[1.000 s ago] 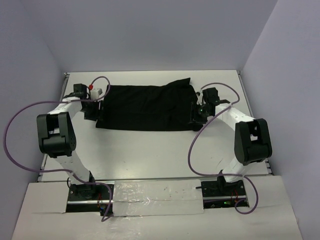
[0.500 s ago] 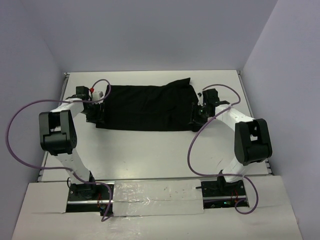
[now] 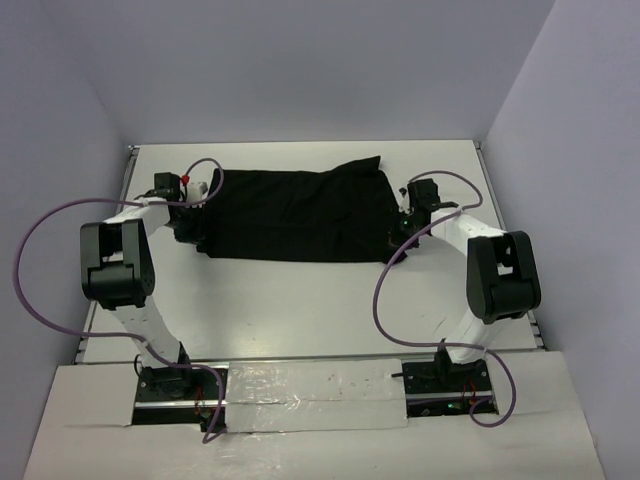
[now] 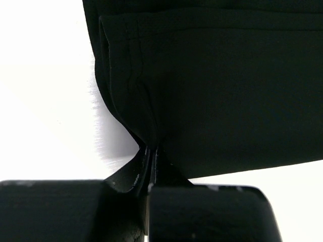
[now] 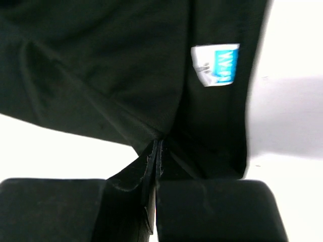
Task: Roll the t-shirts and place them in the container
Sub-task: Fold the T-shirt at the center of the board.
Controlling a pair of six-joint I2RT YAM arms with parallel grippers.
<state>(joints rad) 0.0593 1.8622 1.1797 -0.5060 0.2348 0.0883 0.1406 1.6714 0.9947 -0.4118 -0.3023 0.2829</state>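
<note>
So we've got the black t-shirt [image 3: 295, 215] folded into a long strip across the far half of the table [image 3: 300, 300], running left to right. Our left gripper [image 4: 150, 152] is pinched tight on the hem end toward the table's left edge. Our right gripper [image 5: 157, 145] is clamped on a fold toward the table's right edge, near the blue neck tag [image 5: 216, 64]. We reckon holding both ends keeps the strip even for the roll
</note>
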